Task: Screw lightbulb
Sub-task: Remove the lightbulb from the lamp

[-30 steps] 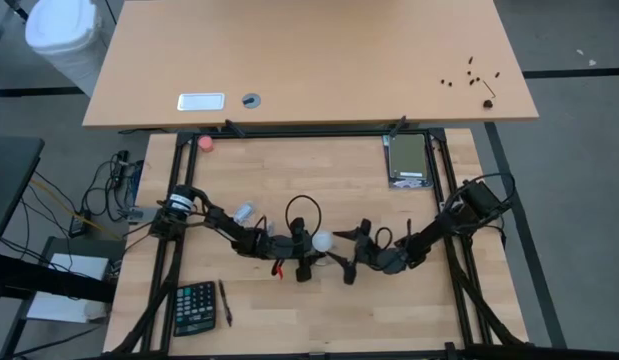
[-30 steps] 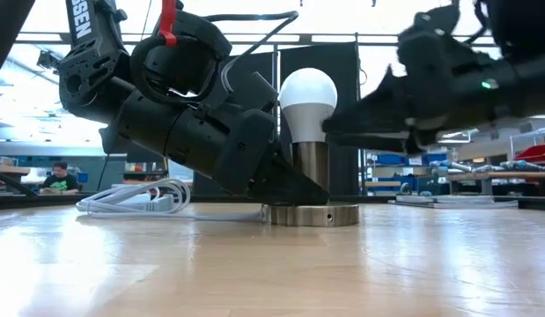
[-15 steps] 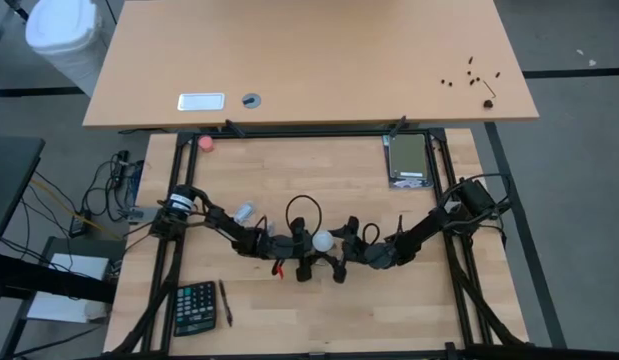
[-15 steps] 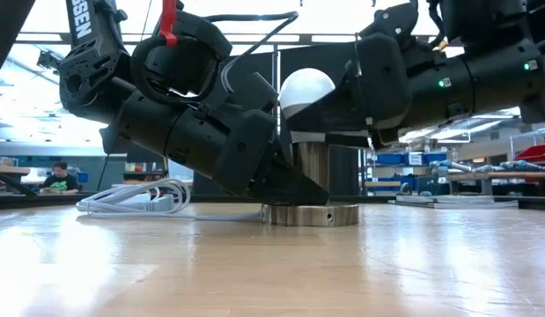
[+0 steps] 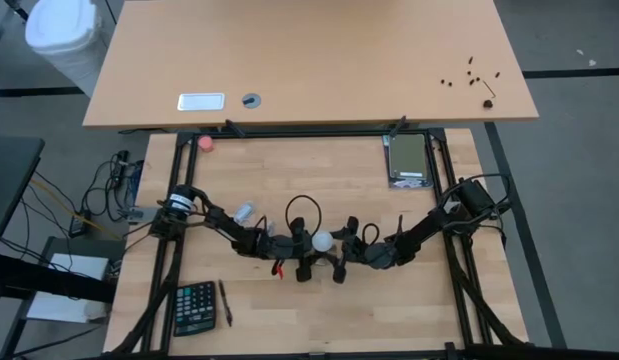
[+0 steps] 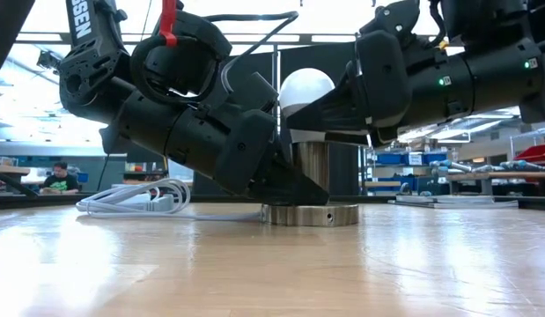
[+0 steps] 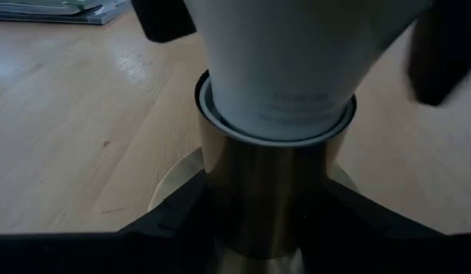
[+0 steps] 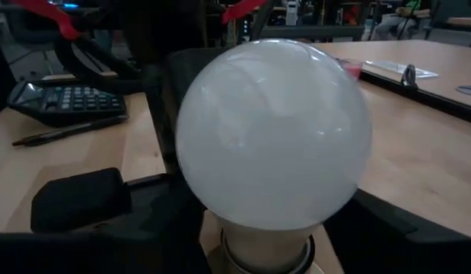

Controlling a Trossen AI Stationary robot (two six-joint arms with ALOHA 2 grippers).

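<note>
White lightbulb [image 6: 305, 92] upright in metal socket [image 6: 311, 167]; left gripper [image 5: 305, 262] clamped on socket, right gripper [image 5: 336, 256] closing around lightbulb.

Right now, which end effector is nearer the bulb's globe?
Right. The right end effector sits around the lightbulb at its globe. The left end effector is lower, at the metal socket under the bulb.

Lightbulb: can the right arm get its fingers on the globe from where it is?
Probably yes. The right gripper is already around the lightbulb, nothing between them; the left gripper sits lower, at the metal socket, leaving the globe free.
</note>
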